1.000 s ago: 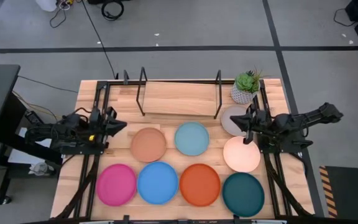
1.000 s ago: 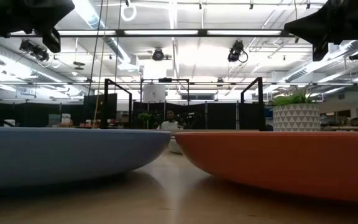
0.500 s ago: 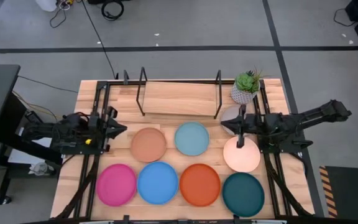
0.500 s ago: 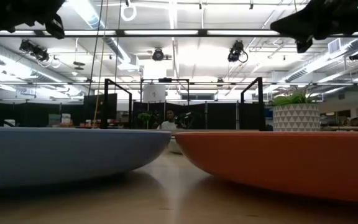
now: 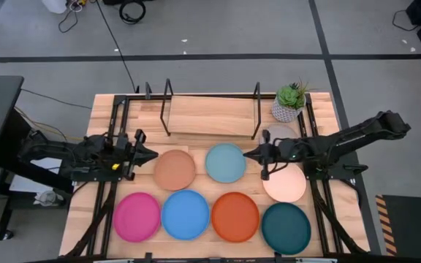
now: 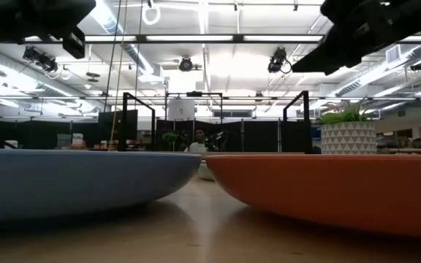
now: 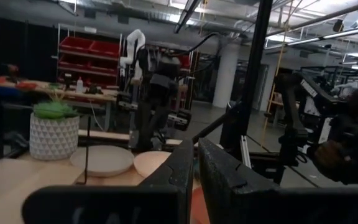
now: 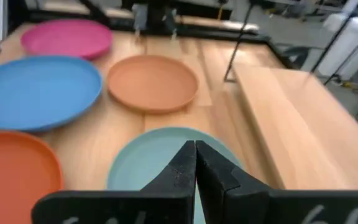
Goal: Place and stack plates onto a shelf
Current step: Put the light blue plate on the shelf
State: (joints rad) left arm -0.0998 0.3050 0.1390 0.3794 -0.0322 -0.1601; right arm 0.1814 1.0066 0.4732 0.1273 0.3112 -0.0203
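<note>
Eight plates lie flat on the slatted tabletop in the high view: tan point(image 5: 175, 169), light blue point(image 5: 225, 162), grey point(image 5: 276, 135) partly under the right arm, cream-pink point(image 5: 286, 185), magenta point(image 5: 137, 216), blue point(image 5: 186, 214), orange point(image 5: 234, 216) and dark teal point(image 5: 286, 228). The shelf point(image 5: 210, 115) stands at the far edge. My left gripper point(image 5: 154, 155) is shut, in the air just left of the tan plate. My right gripper point(image 5: 247, 154) is shut, above the light blue plate's right rim; its wrist view shows that plate point(image 8: 148, 162) below the fingers point(image 8: 195, 155).
A potted plant point(image 5: 289, 102) stands at the shelf's right end, just beyond the grey plate. Black upright rods point(image 5: 257, 109) stand on the shelf board. In the low view the blue plate point(image 6: 71, 183) and orange plate point(image 6: 335, 191) fill the foreground, with both arms above them.
My right gripper has swung toward the table's left, from over the grey and cream-pink plates to over the light blue plate's right rim, staying shut. My left gripper has crept a little right toward the tan plate. No plate has moved.
</note>
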